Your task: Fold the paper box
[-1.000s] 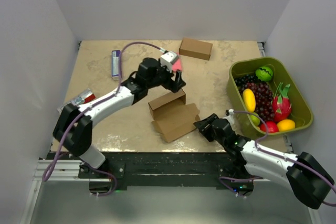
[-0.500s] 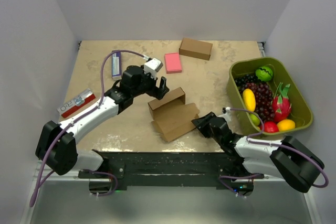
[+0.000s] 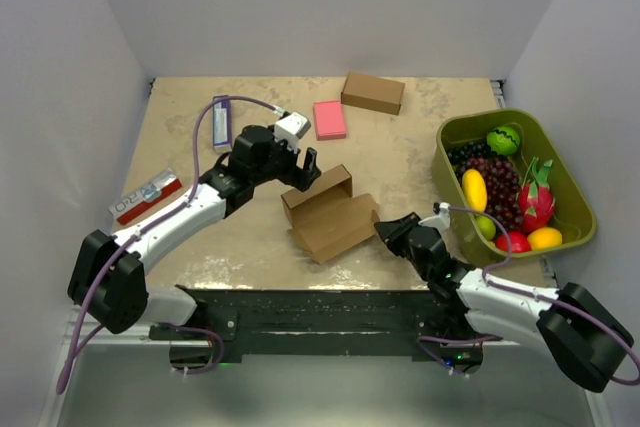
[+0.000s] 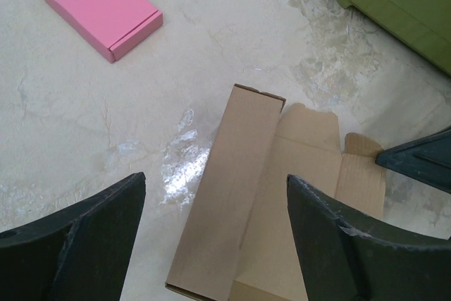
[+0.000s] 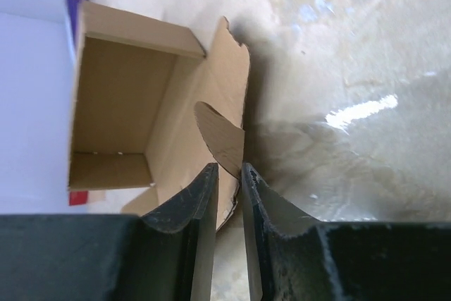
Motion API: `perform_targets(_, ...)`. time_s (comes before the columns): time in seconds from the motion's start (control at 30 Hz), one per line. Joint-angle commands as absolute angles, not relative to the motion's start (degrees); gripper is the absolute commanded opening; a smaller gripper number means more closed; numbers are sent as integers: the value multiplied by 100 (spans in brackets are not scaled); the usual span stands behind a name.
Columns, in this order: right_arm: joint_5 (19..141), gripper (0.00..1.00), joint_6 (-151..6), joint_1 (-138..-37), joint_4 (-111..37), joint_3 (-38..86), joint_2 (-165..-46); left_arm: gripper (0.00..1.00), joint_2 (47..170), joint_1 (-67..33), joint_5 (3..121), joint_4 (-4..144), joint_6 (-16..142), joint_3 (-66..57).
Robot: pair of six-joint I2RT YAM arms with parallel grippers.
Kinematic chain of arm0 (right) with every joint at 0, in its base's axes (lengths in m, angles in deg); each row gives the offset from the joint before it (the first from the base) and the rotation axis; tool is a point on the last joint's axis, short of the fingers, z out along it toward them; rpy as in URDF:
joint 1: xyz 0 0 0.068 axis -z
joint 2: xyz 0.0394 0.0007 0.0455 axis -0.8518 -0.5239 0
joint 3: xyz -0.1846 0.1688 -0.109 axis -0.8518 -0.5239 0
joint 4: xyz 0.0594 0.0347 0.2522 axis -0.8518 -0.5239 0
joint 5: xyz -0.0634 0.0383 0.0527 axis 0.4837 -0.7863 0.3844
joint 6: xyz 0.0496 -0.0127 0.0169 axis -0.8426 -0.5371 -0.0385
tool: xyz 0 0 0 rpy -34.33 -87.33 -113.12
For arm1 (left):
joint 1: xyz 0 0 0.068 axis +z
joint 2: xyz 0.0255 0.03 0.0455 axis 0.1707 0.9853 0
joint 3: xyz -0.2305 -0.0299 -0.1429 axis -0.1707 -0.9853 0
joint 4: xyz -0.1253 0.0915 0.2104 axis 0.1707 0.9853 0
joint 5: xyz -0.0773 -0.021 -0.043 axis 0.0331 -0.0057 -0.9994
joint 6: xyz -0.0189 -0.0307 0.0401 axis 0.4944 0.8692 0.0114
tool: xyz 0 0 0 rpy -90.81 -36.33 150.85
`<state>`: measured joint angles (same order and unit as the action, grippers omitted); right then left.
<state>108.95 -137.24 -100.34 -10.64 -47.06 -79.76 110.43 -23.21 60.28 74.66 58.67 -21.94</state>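
Left end effector (image 4: 215,181) wide apart above paper box (image 4: 296,167), right end effector (image 5: 230,168) nearly together around 1 flap (image 5: 218,132), grip unclear.

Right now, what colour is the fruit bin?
The fruit bin is olive green; top view shows it best.

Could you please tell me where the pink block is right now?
In the top view, the pink block lies at the far middle of the table, left of the ready-made brown box and beyond the paper box.
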Motion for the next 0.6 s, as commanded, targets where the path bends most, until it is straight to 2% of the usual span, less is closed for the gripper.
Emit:
perform_targets(0.0, 11275, 24, -13407, -10015, -1168, -4806, -7765, 85, 11028, -2313, 6070, 7433, 5784, -2104)
perform_targets(0.33, 10906, 11, -12766, -10024, -922, -4393, -8327, 85, 11002, -2322, 6096, 7477, 5784, -2086)
perform_targets(0.4, 10853, 5, -12722, -10024, -799, -4341, -8485, 85, 10985, -2313, 6113, 7468, 5766, -2087)
perform_targets(0.47, 10791, 0, -12582, -10024, -912, -4149, -8547, 85, 10967, -2313, 6131, 7486, 5758, -2078)
perform_targets(0.57, 10878, 0, -12143, -10015, -1596, -3614, -8443, 85, 10932, -2313, 6140, 7494, 5749, -2069)
